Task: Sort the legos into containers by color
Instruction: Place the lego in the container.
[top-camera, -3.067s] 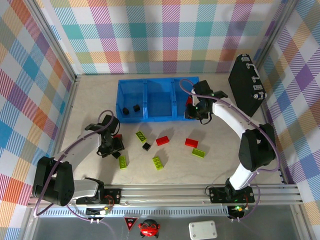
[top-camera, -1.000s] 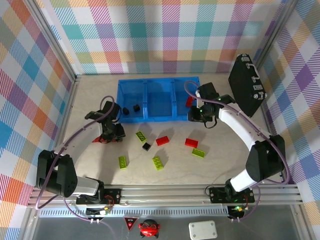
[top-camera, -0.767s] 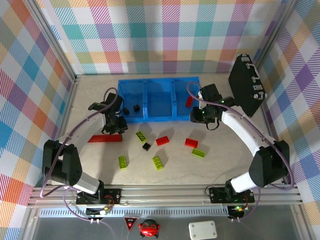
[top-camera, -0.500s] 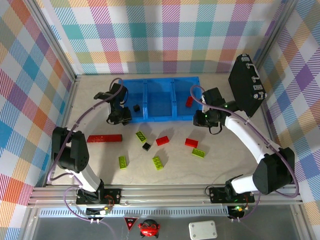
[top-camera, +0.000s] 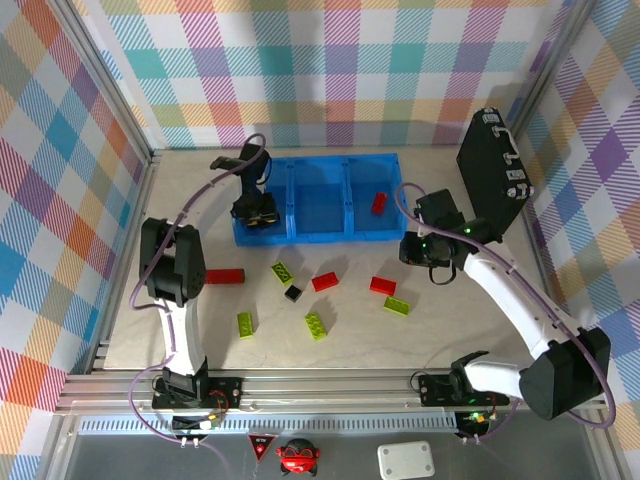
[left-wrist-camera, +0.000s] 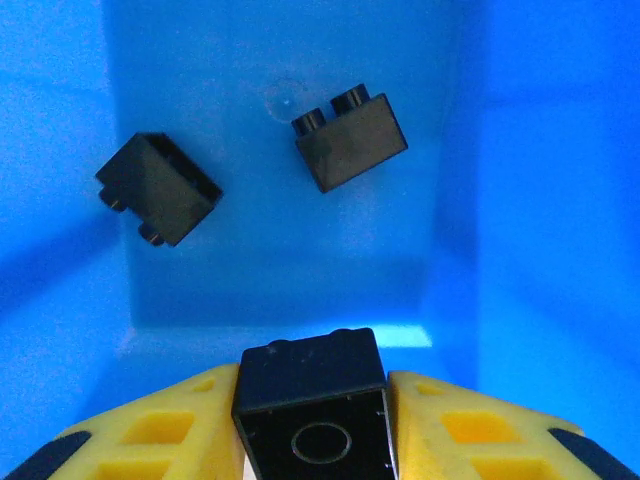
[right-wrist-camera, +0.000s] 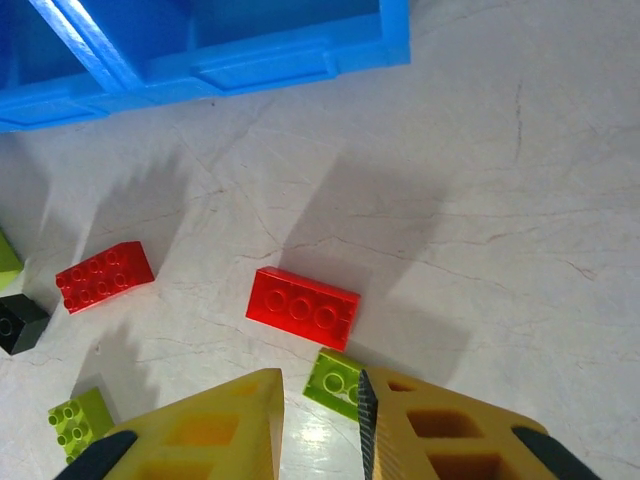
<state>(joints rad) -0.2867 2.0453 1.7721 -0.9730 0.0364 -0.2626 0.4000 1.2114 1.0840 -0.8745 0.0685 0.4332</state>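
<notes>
Hanging over the left compartment of the translucent blue plastic three-compartment tray (top-camera: 318, 192) in the upper middle of the top view, the left end effector (top-camera: 253, 212) is clamped on a small black studded plastic brick (left-wrist-camera: 312, 400). In the left wrist view its yellow fingers (left-wrist-camera: 160, 440) press against both sides of that brick at the bottom of the frame. Beyond it, on the blue floor of the compartment, lie two more black bricks, one (left-wrist-camera: 158, 190) at the left and one (left-wrist-camera: 350, 140) at upper centre, apart from each other. A small red brick (top-camera: 380, 203) lies in the tray's right compartment.

The right end effector (top-camera: 420, 250) hangs over the pale bench (top-camera: 450, 340) just below the tray's lower right corner in the top view. In the right wrist view its fingers (right-wrist-camera: 200, 440) stand a little apart with nothing gripped. A lime-green brick (right-wrist-camera: 335, 385) shows in the gap and seems to lie on the bench below rather than between the pads. Just beyond it lies a red rectangular brick (right-wrist-camera: 303, 308). Another red brick (right-wrist-camera: 104, 276) lies towards the left of that frame, with a loose black brick (right-wrist-camera: 18, 323) at the left edge.

In the top view three further lime-green bricks lie loose in the middle of the bench: one (top-camera: 283, 271) near the tray, one (top-camera: 317, 325) lower down, one (top-camera: 245, 323) to the lower left. A long red bar (top-camera: 225, 276) lies left of them, and a black hard case with silver latches (top-camera: 495, 170) sits at the upper right.
</notes>
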